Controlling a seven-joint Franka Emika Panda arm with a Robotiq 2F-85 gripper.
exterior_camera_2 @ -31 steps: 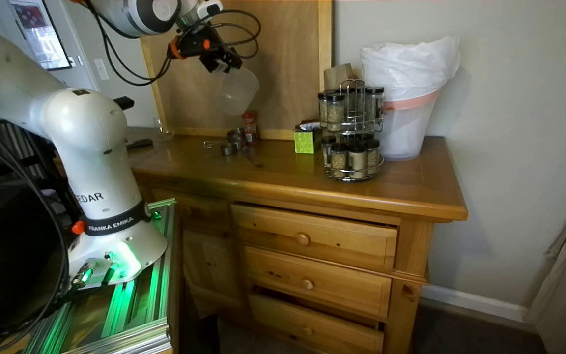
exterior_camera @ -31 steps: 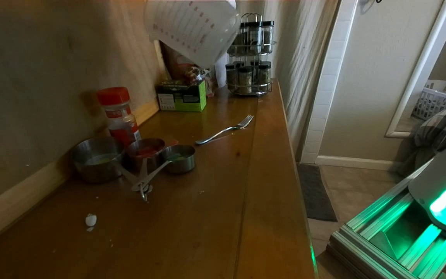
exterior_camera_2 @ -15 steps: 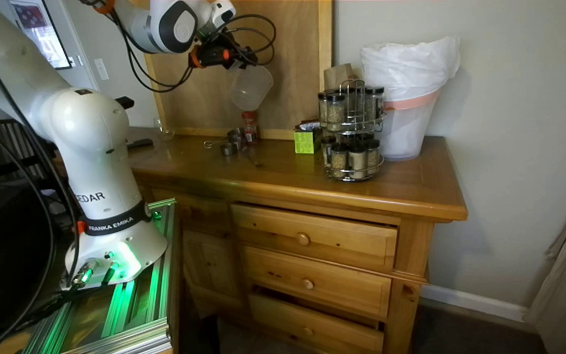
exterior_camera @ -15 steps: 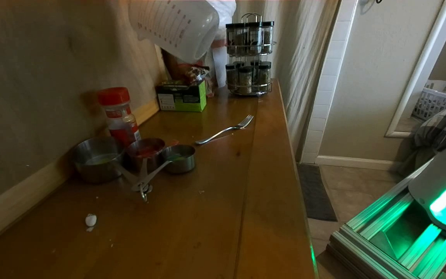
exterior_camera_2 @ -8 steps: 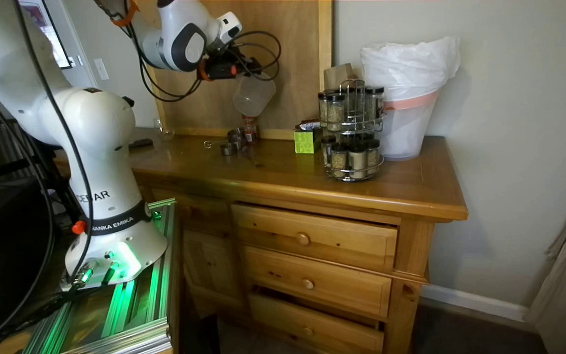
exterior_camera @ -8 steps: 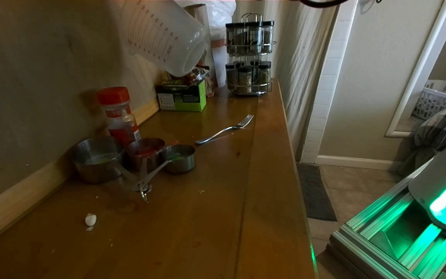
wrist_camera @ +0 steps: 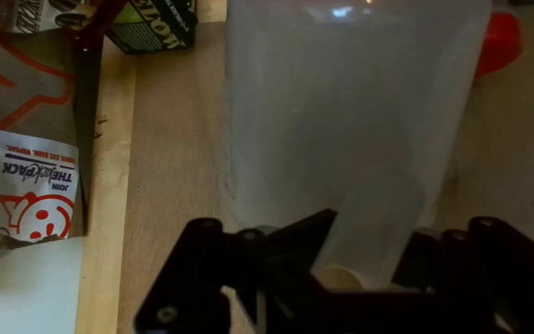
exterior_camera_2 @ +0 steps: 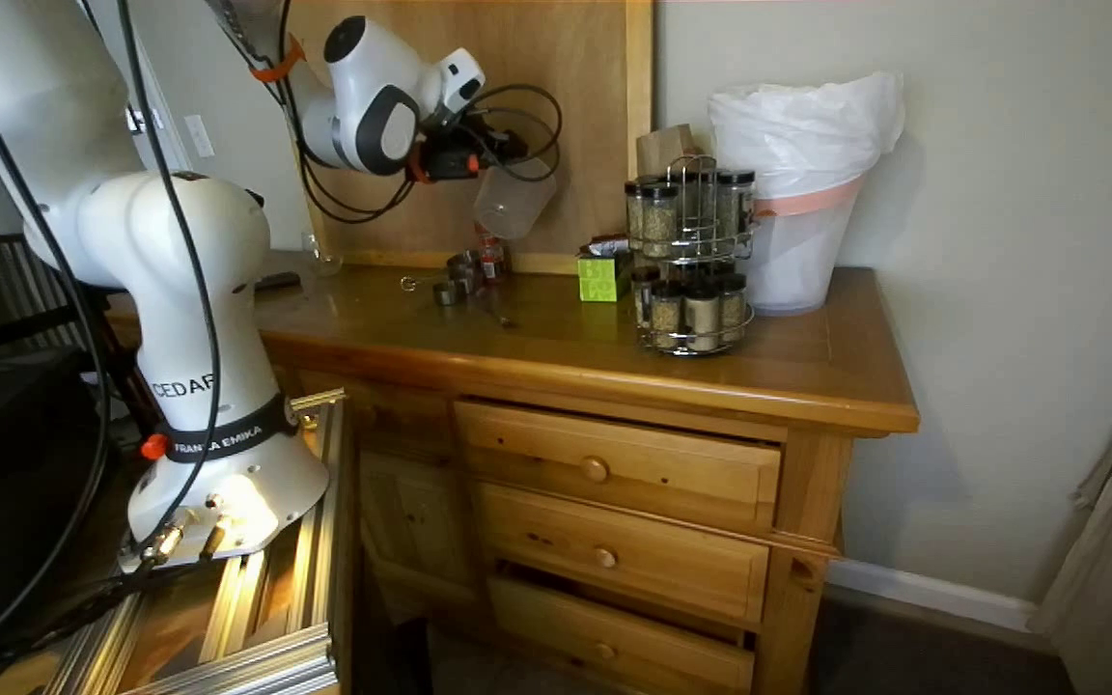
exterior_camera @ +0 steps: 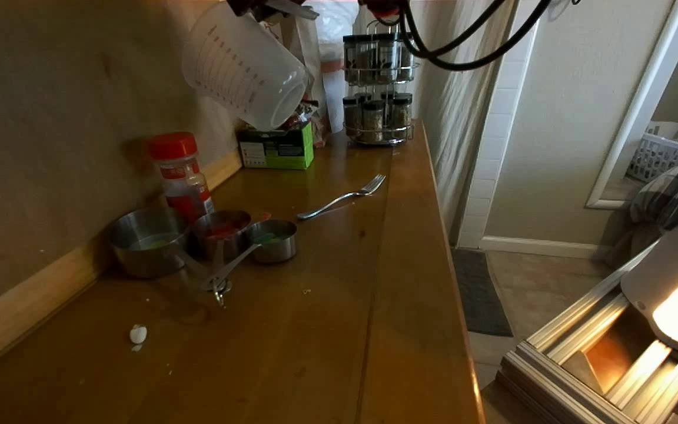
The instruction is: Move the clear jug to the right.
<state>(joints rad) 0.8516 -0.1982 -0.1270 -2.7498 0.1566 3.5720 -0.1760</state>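
Note:
The clear jug (exterior_camera: 239, 73), whitish with red scale marks, hangs tilted in the air above the wooden dresser top, in front of the wood panel. It also shows in an exterior view (exterior_camera_2: 515, 203), above the red-capped jar. In the wrist view the jug (wrist_camera: 341, 116) fills the upper middle. My gripper (wrist_camera: 369, 241) has its two fingers on either side of the jug's flat handle, pressed against it. The gripper shows in an exterior view (exterior_camera_2: 508, 150) above the jug; in an exterior view only its edge shows at the top (exterior_camera: 268, 7).
A red-capped jar (exterior_camera: 180, 176), three metal measuring cups (exterior_camera: 273, 242) and a fork (exterior_camera: 339, 203) lie below. A green-black box (exterior_camera: 277, 147), a spice rack (exterior_camera_2: 691, 290) and a bag-lined bin (exterior_camera_2: 797, 251) stand farther along. The dresser's front edge (exterior_camera_2: 614, 376) faces the arm.
The held jug has moved toward the spice rack side and the wood panel; after first rising slightly it has come lower. The gripper stays on its handle. The base light turned from green to yellow-white.

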